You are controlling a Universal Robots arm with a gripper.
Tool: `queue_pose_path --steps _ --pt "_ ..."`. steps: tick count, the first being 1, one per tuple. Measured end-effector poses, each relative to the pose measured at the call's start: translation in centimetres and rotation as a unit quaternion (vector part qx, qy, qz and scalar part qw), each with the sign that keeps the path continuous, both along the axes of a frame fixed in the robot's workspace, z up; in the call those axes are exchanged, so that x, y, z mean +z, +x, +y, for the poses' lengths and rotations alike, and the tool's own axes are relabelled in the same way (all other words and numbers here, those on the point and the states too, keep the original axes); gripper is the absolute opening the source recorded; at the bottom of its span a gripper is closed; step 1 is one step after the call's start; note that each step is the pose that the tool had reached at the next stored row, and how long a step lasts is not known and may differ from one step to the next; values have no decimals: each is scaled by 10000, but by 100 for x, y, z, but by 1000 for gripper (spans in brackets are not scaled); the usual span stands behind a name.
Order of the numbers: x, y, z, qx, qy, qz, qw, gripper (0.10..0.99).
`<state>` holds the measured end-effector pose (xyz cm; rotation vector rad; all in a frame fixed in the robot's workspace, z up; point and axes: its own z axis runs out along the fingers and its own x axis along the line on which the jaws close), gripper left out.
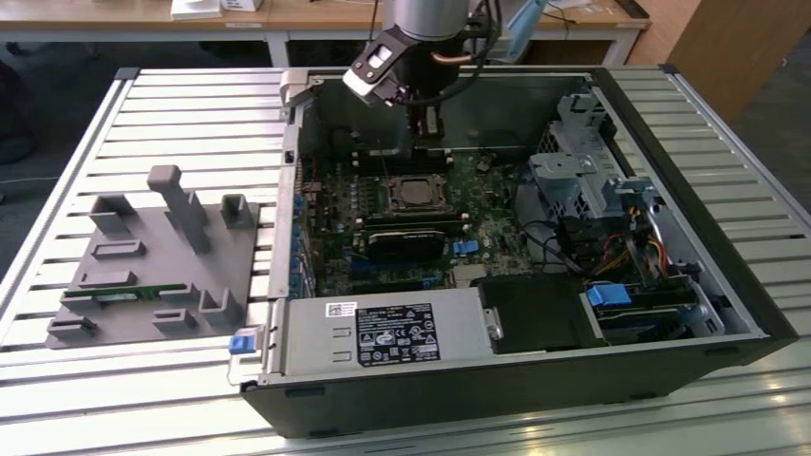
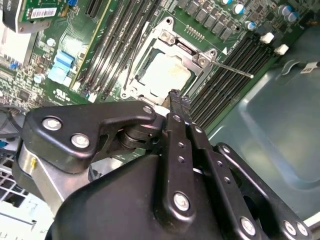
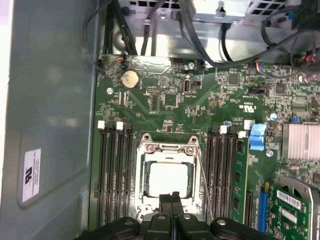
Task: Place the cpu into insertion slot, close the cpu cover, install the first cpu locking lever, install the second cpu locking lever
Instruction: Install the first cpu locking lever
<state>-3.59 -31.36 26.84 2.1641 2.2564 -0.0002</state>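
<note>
In the upper middle of the exterior view, the pincer (image 1: 428, 139) hangs inside the open computer case (image 1: 507, 389) on the slatted counter (image 1: 165, 104), just above the insertion slot (image 1: 393, 203). Both wrist views show its fingers pressed together, pinching nothing. The cpu (image 3: 168, 179) lies in the slot, with the cpu cover (image 3: 142, 170) down around it. A thin locking lever (image 3: 203, 176) slants out towards the memory slots (image 3: 222, 175).

cpu (image 3: 169, 180) matt pale metal; cpu cover (image 3: 167, 148) shiny bare metal
</note>
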Motion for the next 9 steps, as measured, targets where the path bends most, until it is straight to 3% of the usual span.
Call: queue_pose_path --steps 4,9 --pt "0 0 0 361 -1 0 9993 122" --pt "0 0 0 814 -1 0 9967 122"
